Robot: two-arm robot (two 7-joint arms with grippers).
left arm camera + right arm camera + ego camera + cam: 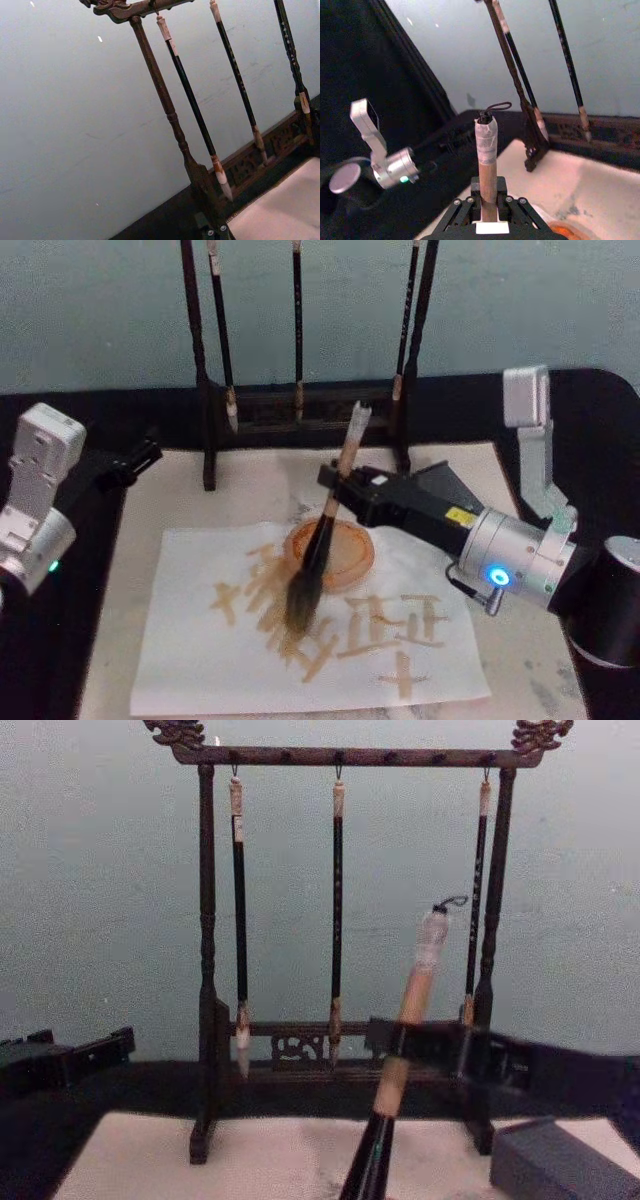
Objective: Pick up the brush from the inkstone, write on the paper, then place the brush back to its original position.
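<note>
So the right arm reaches in from the tabletop's right edge toward the middle, with the right end effector (337, 483) clamped on the brush (322, 530) shaft. The left end effector (135, 460) just sits parked by the left edge, pointing inward.

From where I stand, the right arm (515, 558) has a silver cylindrical wrist with a glowing blue ring and a white boxy link behind. The right gripper (337, 483) is a black wedge-shaped housing with a yellow label and small silver screws. The left arm (35, 495) is white and silver with a green light, and the left gripper (140, 458) is black.
</note>
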